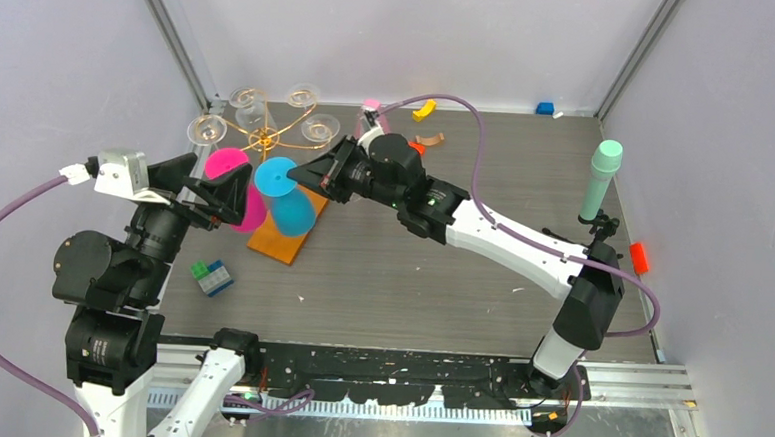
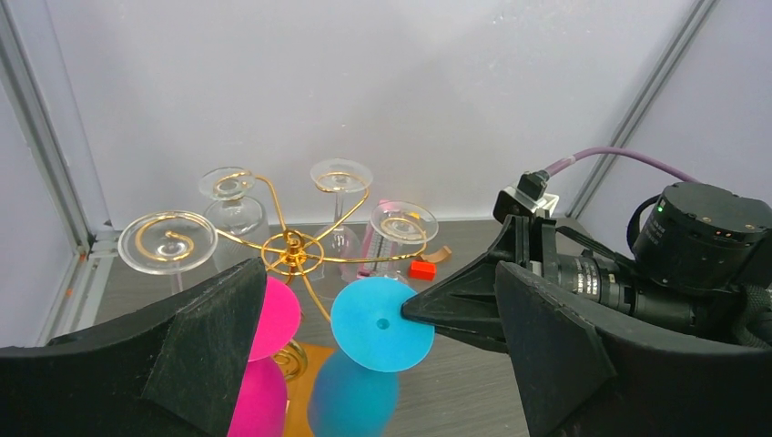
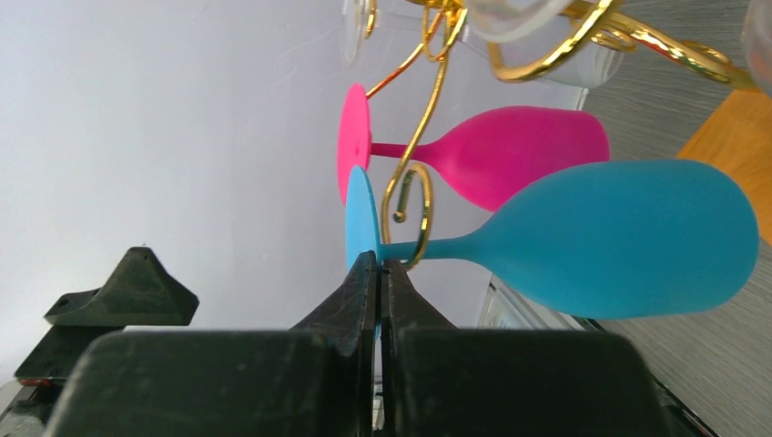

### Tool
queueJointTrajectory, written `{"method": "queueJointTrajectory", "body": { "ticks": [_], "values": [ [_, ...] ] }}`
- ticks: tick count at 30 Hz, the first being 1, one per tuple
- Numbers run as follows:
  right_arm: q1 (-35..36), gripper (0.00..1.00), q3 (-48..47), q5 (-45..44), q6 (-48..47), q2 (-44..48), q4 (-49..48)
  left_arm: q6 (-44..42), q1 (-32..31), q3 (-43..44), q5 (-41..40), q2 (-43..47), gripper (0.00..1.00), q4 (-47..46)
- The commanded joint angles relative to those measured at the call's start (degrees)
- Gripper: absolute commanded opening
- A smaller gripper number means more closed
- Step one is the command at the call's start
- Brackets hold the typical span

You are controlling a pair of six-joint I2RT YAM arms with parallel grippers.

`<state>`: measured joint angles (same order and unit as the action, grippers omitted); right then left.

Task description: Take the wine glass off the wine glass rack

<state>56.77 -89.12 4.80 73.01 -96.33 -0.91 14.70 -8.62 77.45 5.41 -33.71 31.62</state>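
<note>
The gold wire wine glass rack [image 1: 265,137] stands on an orange-brown base [image 1: 280,241] at the back left. A blue wine glass [image 1: 290,211] and a pink wine glass [image 1: 250,209] hang upside down from its front arms. My right gripper [image 1: 311,172] is shut on the rim of the blue glass's foot disc [image 2: 381,323]. The right wrist view shows the closed tips [image 3: 378,264] pinching the disc, the stem still inside a gold curl [image 3: 414,218]. My left gripper [image 1: 226,198] is open and empty just in front of the pink glass [image 2: 278,317].
Several clear glasses [image 1: 208,129] hang on the rack's rear arms. A pink metronome [image 1: 371,108], a yellow block [image 1: 424,108] and a brown arch [image 1: 430,139] lie at the back. Green and blue blocks [image 1: 210,274] sit near left, a green cylinder [image 1: 599,180] and red block [image 1: 640,257] at right.
</note>
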Motion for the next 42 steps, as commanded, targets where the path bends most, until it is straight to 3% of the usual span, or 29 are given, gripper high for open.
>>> {"method": "queueJointTrajectory", "body": {
  "ticks": [1, 19, 30, 42],
  "values": [
    [0.4, 0.0, -4.7, 2.4, 1.3, 1.1, -3.5, -0.6, -0.2, 1.7, -1.1, 0.3, 1.0, -0.2],
    [0.3, 0.0, -12.1, 3.0, 0.2, -5.2, -3.0, -1.5, -0.2, 2.4, -3.1, -0.2, 1.0, 0.7],
    [0.4, 0.0, -11.1, -14.6, -6.3, -3.3, 2.4, -1.4, -0.2, 1.5, -0.8, -1.0, 1.0, 1.1],
    [0.4, 0.0, -4.7, -20.4, 3.2, 0.9, -2.1, 1.5, -0.2, 0.9, 1.8, -3.5, 1.0, 1.4]
  ]
}}
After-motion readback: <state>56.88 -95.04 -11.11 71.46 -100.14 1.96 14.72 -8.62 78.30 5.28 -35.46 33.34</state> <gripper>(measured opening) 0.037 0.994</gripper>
